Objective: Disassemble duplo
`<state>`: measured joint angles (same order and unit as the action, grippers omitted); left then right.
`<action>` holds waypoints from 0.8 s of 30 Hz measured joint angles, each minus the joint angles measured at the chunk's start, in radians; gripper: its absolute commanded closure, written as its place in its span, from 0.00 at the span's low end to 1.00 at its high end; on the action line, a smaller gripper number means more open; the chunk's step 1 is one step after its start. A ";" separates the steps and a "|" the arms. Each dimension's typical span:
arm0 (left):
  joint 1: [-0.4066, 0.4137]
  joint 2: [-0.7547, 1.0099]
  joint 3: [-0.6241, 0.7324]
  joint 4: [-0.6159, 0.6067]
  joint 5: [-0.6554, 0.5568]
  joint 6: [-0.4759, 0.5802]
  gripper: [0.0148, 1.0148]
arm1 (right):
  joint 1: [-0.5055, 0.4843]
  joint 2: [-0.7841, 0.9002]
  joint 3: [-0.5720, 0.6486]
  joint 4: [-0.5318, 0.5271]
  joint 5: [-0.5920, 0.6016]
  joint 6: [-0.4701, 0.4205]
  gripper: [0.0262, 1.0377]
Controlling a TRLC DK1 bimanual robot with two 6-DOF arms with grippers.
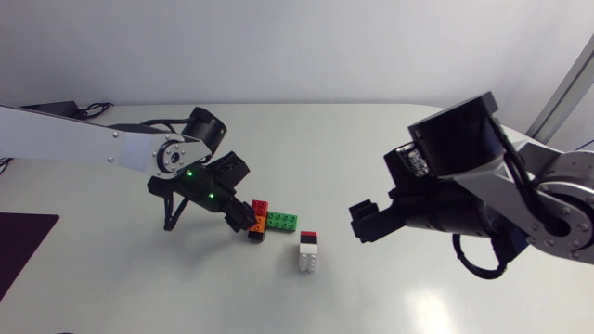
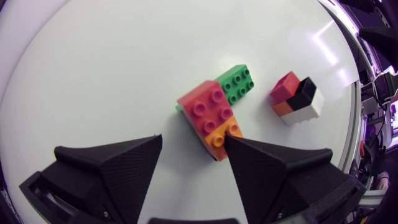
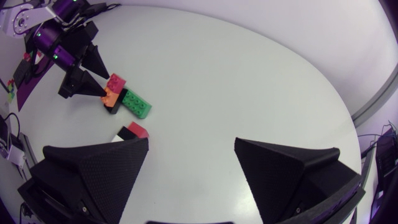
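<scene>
Bricks in two groups lie near the middle of the white desk (image 1: 418, 297). The larger group is a low cluster of plastic studded blocks: a red square brick (image 2: 208, 106) and an orange brick (image 2: 222, 134) sit side by side on a dark layer, and a green oblong brick (image 2: 238, 82) juts out from the red one's far side. Just beside the cluster, towards the desk's front edge, is a small separate stack (image 1: 308, 250) of red, black and white blocks, with an orange block also showing in the left wrist view. The left pincer (image 1: 243, 221) is down at the cluster, released, its wedge fingers spread; the orange brick's end lies against one finger (image 2: 261, 165) and the other finger is clear of it. The right pincer (image 1: 362, 223) hangs above the desk, well apart from both groups, its fingers also spread wide and grasping nothing.
</scene>
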<state>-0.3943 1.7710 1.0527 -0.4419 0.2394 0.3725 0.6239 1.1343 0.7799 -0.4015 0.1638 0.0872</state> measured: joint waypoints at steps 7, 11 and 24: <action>-0.017 -0.002 -0.047 -0.019 -0.007 -0.002 0.31 | 0.095 0.078 0.055 -0.025 -0.029 -0.032 0.04; -0.014 -0.051 -0.053 -0.026 -0.007 -0.003 0.31 | 0.106 0.105 0.062 -0.050 -0.052 -0.077 0.04; -0.132 -0.263 -0.140 -0.026 0.035 0.113 0.30 | 0.066 0.254 0.037 -0.071 -0.356 -0.355 0.04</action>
<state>-0.5266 1.5082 0.9127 -0.4675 0.2749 0.4850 0.6895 1.3888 0.8165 -0.4725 -0.1921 -0.2680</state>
